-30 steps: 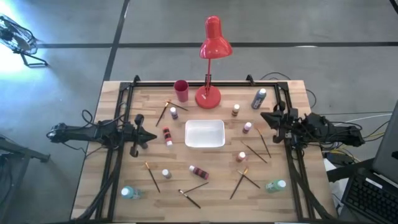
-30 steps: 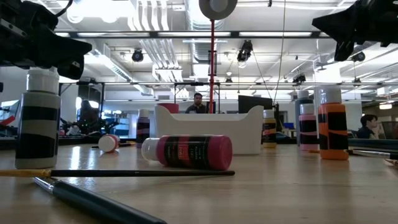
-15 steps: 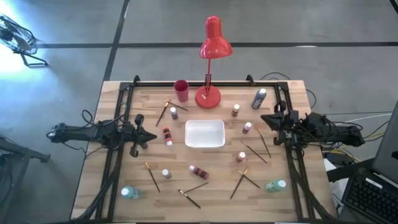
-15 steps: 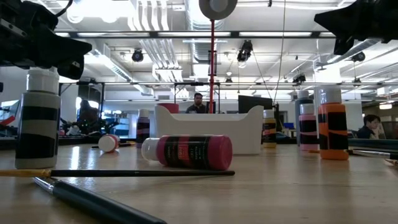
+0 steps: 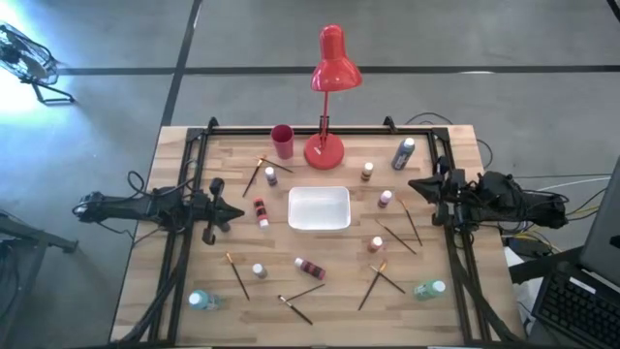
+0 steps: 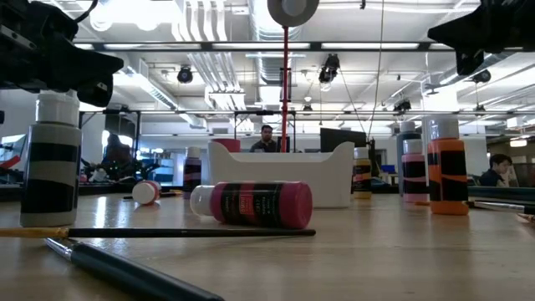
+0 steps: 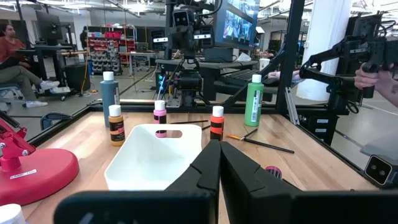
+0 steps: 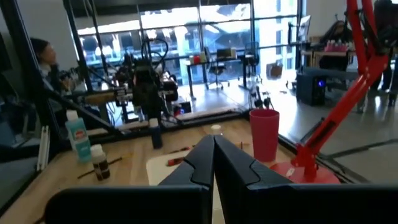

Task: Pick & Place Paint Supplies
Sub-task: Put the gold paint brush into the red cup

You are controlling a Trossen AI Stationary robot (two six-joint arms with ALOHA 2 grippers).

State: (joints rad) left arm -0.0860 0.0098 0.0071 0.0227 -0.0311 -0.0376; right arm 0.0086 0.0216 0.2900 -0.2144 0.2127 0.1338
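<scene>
Bottle [image 6: 255, 204] of pink paint lies sideways, cap pointing left.

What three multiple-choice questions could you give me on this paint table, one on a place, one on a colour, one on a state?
1. Where is the white tray?
A. middle of the table
B. a front corner
C. on the floor

2. What colour is the cup beside the lamp?
A. blue
B. red
C. yellow

3. How does the pink bottle nearest the low camera stand?
A. upright
B. on its side
C. held in a pincer

Answers: 1 A, the high view shows it central. 2 B, it matches the lamp. 3 B, it lies flat on the wood.
</scene>
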